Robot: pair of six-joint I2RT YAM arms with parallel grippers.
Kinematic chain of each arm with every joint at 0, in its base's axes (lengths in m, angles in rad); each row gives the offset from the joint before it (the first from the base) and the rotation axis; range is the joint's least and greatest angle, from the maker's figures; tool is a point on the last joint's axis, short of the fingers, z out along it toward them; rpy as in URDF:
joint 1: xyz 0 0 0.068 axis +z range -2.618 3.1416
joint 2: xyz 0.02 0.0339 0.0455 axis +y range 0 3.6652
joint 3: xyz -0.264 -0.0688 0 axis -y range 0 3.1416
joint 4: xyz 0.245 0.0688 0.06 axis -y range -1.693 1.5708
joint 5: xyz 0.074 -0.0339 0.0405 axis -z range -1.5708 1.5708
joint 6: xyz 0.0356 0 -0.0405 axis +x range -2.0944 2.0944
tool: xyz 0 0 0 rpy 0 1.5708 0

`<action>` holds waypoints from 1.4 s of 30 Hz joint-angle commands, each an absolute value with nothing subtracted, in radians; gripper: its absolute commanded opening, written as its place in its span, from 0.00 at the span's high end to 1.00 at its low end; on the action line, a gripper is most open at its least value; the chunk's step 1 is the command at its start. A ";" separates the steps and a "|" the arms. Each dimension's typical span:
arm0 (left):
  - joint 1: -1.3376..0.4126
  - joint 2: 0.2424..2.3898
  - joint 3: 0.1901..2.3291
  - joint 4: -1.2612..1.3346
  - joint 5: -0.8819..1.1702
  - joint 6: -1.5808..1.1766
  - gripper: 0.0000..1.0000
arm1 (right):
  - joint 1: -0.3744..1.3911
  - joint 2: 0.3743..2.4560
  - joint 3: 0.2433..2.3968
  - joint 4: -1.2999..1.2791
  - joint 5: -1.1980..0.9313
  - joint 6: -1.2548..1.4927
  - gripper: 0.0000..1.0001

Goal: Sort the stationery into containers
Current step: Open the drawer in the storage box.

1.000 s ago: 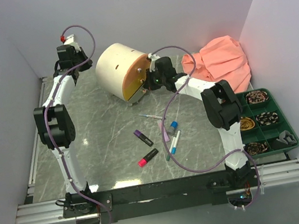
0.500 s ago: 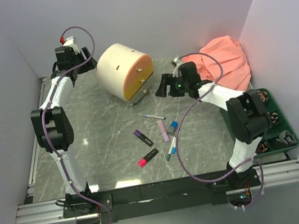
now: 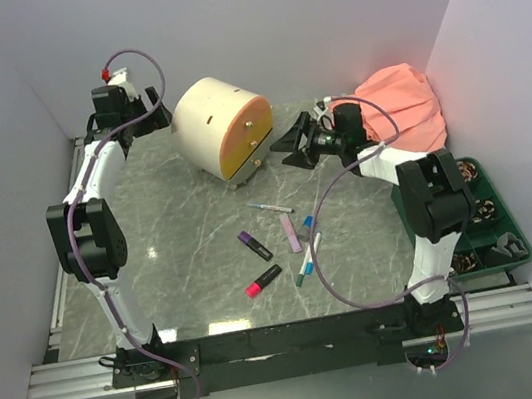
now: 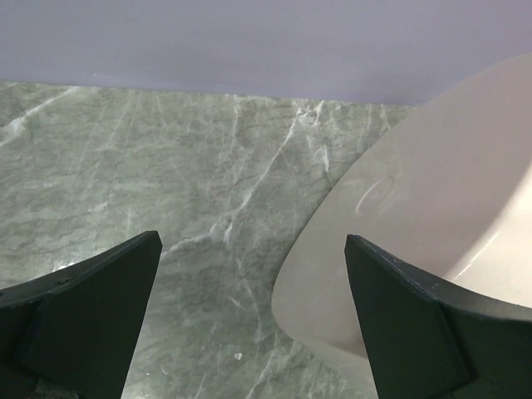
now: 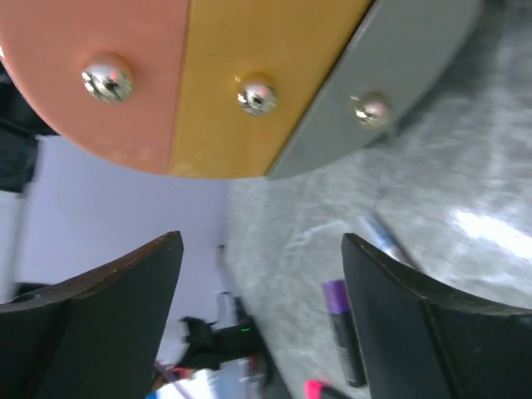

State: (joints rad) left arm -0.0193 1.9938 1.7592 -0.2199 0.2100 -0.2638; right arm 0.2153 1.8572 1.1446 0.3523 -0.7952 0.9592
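Hovering in front of the cream cabinet (image 3: 203,118), the right fingers (image 5: 108,324) are spread wide with nothing between them. The right wrist camera lines up three drawer fronts side by side: the peach-orange drawer (image 5: 91,41), the yellow drawer (image 5: 249,41) and a grey drawer (image 5: 416,41). Each has a small shiny knob, and all three fronts sit level with one another. From above there is a clear gap between those fingers and the cabinet face, so no contact.

Over at the far left corner, the left fingers (image 4: 91,316) are spread too and empty. They sit just beside the cabinet's rounded cream shell, with marbled worktop (image 3: 179,223) showing between them. One finger is very close to the shell; I cannot tell if it touches.

And the stationery? All of it lies loose on the worktop in front of the cabinet. A thin white pen (image 3: 269,206) is nearest the drawers. Then come the purple highlighter (image 3: 255,246), the lilac marker (image 3: 292,233) and the blue-capped highlighter (image 3: 307,222). A second white pen (image 3: 306,262) follows, and the pink-black highlighter (image 3: 264,281) lies closest to the arm bases.

Far right, a salmon-pink cloth (image 3: 399,113) sits bunched against the wall. Nearer along that edge, a dark green tray (image 3: 490,269) holds small odds and ends in its compartments.
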 commanded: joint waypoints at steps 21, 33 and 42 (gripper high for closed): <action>0.112 1.999 1.907 -0.298 0.063 -0.083 0.00 | 0.248 2.149 1.404 0.597 -0.905 1.243 0.41; 0.137 1.960 1.845 -0.304 0.089 -0.104 0.01 | 0.272 2.200 1.457 0.554 -0.899 1.190 0.44; 0.138 1.962 1.819 -0.305 0.101 -0.110 0.00 | 0.281 2.210 1.479 0.578 -0.888 1.190 0.48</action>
